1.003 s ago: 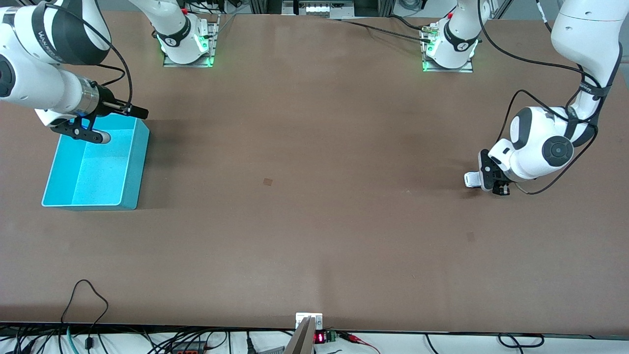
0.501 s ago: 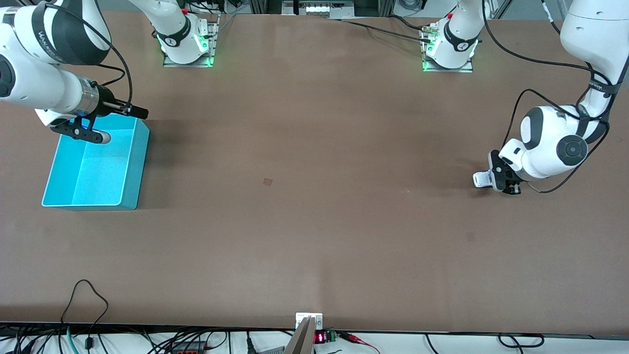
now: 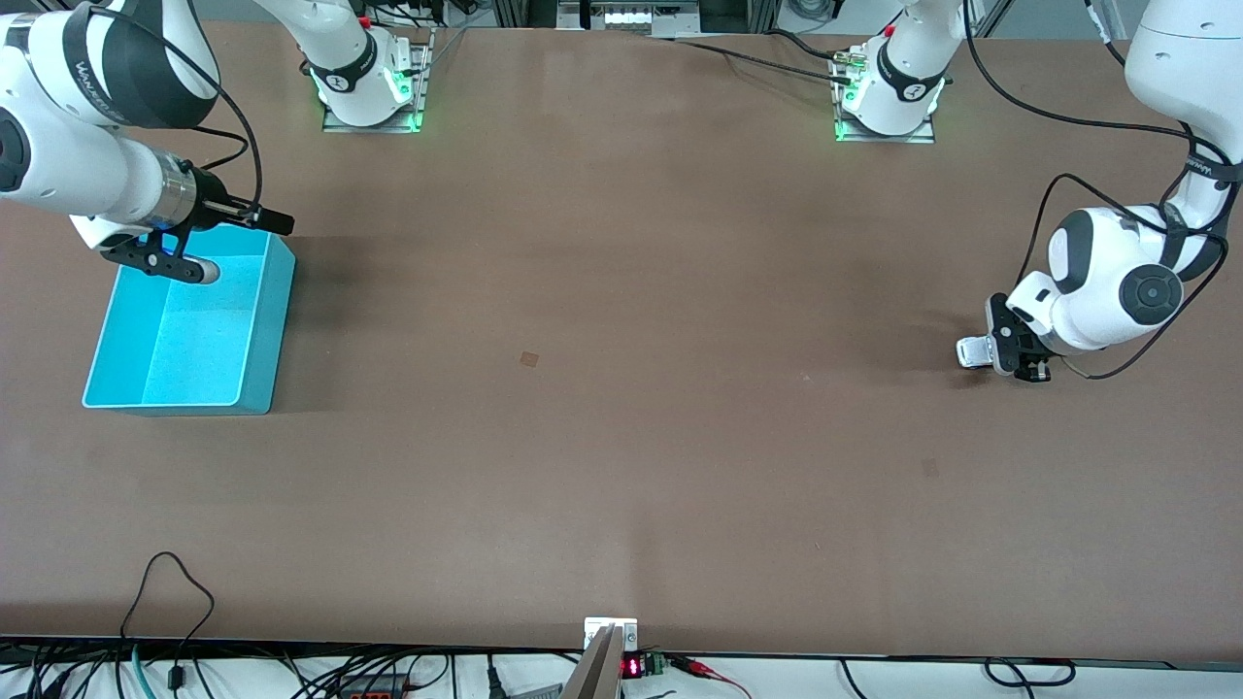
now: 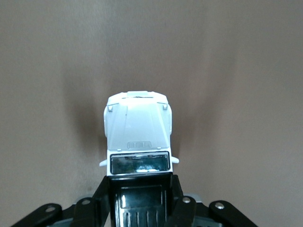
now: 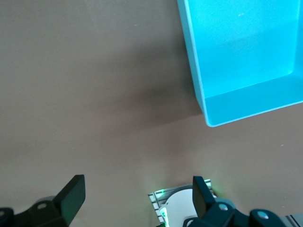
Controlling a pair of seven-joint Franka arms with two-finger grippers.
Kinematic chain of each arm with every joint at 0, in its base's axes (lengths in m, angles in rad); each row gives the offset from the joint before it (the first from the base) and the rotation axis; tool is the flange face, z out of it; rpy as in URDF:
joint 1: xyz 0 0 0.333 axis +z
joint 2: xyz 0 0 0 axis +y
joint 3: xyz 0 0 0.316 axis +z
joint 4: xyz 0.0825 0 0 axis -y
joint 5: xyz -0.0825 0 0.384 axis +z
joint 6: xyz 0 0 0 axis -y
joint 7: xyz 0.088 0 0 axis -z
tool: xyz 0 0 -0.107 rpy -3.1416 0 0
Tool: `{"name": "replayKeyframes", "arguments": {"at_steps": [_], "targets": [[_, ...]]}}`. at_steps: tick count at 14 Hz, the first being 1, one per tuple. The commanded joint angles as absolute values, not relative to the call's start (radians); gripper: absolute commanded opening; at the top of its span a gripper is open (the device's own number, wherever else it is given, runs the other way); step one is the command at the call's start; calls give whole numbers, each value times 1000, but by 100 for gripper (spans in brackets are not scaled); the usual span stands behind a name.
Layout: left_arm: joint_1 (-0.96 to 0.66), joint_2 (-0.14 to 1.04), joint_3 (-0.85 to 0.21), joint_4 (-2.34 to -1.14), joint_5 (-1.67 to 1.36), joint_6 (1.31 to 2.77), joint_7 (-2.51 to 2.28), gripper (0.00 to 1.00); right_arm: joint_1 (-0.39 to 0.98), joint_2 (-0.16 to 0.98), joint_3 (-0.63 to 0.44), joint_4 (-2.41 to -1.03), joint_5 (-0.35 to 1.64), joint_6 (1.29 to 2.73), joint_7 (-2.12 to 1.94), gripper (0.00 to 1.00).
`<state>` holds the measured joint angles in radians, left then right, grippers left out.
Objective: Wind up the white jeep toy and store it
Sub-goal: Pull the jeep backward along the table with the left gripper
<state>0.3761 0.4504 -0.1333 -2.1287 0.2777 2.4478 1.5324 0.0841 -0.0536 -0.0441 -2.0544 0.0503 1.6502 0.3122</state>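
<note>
The white jeep toy [image 3: 972, 351], boxy with a black roof, is held down at the table surface near the left arm's end. My left gripper [image 3: 1015, 355] is shut on its rear. In the left wrist view the jeep [image 4: 137, 132] points away from the camera, and the gripper [image 4: 139, 201] clamps both sides of the black roof. The turquoise bin [image 3: 267, 320] stands at the right arm's end. My right gripper [image 3: 238, 248] is open and empty over the bin's corner that lies farthest from the front camera. It also shows in the right wrist view [image 5: 137, 196], with the bin [image 5: 246, 56] below it.
The brown table [image 3: 621, 388] is bare between the jeep and the bin. The arm bases [image 3: 369, 87] stand along the edge farthest from the front camera. Cables [image 3: 175, 592] hang at the nearest edge.
My left gripper has drawn the jeep along the table toward the left arm's end. The right arm has not moved.
</note>
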Motion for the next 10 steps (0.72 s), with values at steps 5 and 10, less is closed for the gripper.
{"name": "replayKeyframes", "arguments": {"at_steps": [5, 10], "targets": [[472, 577, -143, -2053, 314, 2450, 1658, 30, 92, -80, -46, -2074, 77, 1664, 325, 100], [511, 598, -141, -2042, 314, 2451, 1716, 30, 100, -80, -46, -2072, 77, 1664, 325, 100]]}}
